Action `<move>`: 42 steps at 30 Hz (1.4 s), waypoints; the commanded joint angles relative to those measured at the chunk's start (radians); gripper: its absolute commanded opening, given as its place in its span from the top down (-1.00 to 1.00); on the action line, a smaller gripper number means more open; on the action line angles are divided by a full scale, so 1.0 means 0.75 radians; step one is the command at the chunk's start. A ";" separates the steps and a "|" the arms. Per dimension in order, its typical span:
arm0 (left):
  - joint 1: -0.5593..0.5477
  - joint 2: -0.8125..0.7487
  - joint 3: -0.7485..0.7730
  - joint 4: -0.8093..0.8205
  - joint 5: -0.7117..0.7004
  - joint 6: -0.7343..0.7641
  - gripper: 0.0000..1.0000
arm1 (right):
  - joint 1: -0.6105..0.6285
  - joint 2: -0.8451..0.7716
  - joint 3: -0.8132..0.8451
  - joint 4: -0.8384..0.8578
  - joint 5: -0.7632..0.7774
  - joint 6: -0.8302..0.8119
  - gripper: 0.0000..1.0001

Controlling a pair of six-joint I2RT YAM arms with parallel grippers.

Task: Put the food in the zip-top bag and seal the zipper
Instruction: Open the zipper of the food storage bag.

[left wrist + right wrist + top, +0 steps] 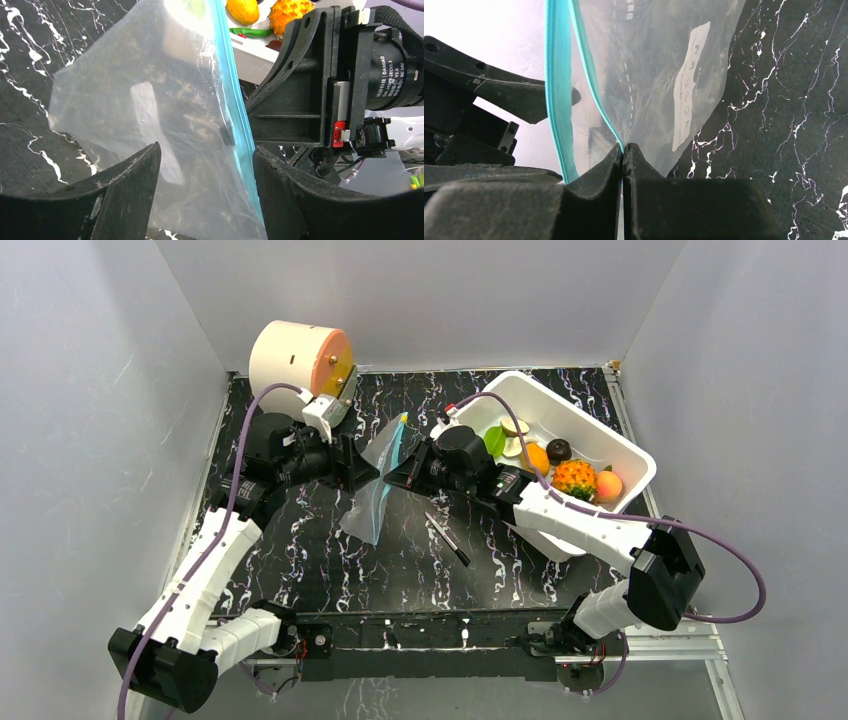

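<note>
Writing: the motor (387, 70) on the right wrist, seen from the left wrist camera, reads "DAMIAO" and "DC 24V". The smaller lines are not legible. The bag (372, 495) carries a white label (689, 90) with a column of symbols and fine print, too small to read.

Bag: held up mid-table between the two grippers, with the zipper (397, 440) along its upper, right-hand edge. Cannot tell if the lower corner touches the table (300, 560). In the right wrist view the two teal strips stand apart, so the mouth is unsealed. No food visible inside.

Right gripper (623, 147): jaws pressed together, pinching the film at the nearer teal strip.

Left gripper (206, 152): fingers (135, 170) spread wide. Bag film and zipper hang in the gap, the zipper close to the right-hand finger. No clamp on it shows.

Food (560, 465): all in the white tub (560, 400) at back right, well apart from the bag. There is a pineapple (575, 477), an orange piece (537, 457), a dark purple piece (558, 449), a peach-coloured piece (608, 484) and a green leaf (494, 441). The left wrist view also shows a green chili (252, 32).

Around: black pen (447, 538) on the table, near the right gripper, clear of the bag. Cream drum with an orange face (300, 358) at back left.

Obstructions: the right forearm crosses the tub's near rim. The right gripper body hides most of the tub from the left wrist camera.
</note>
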 commanded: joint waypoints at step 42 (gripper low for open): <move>-0.002 -0.170 -0.184 0.264 -0.587 0.189 1.00 | 0.007 -0.235 -0.259 -0.003 0.073 -0.160 1.00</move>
